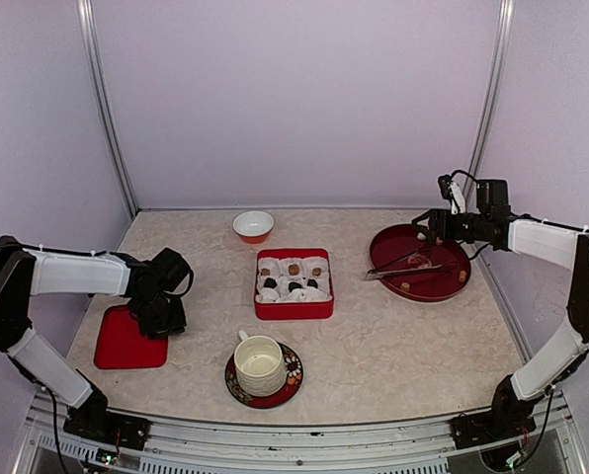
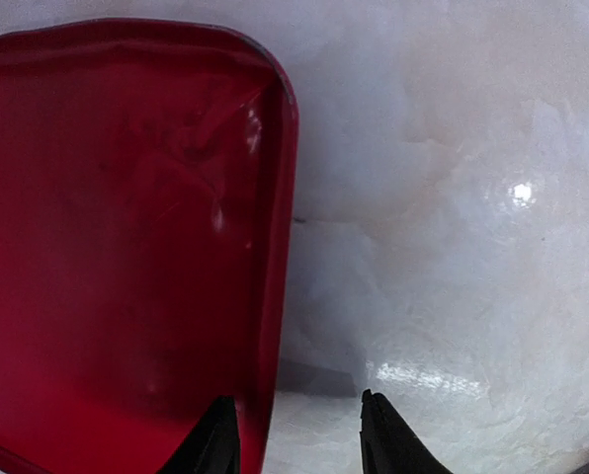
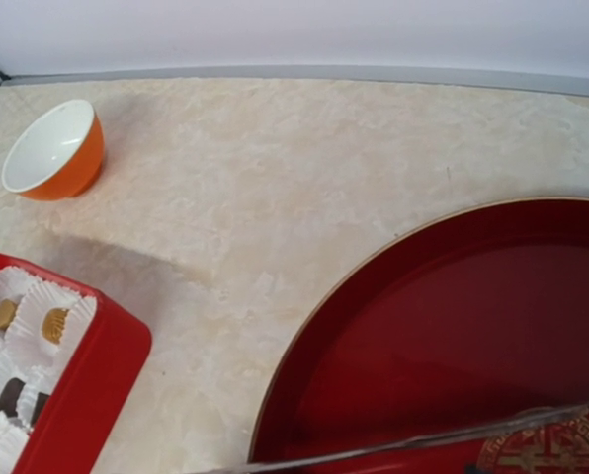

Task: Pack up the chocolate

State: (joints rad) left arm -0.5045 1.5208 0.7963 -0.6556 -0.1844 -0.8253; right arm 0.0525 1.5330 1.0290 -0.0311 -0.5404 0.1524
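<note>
Jaws half-narrowed astride the rim of the red lid [image 2: 126,247], the left gripper [image 2: 293,423] may catch only its thin lip and drop it; the right gripper [image 1: 426,228] hangs wide.

— Any writing that can be read here?

— None legible; the nearest thing to a sign is a gold round emblem [image 3: 544,449] on the floor of the round red tray [image 3: 453,326], seen from the right wrist; the frame's lower edge cuts it off, and its strokes are too fine to tell as characters.

— And the saucer [image 1: 294,371]?

— A painted flower pattern on its rim; nothing readable.
</note>
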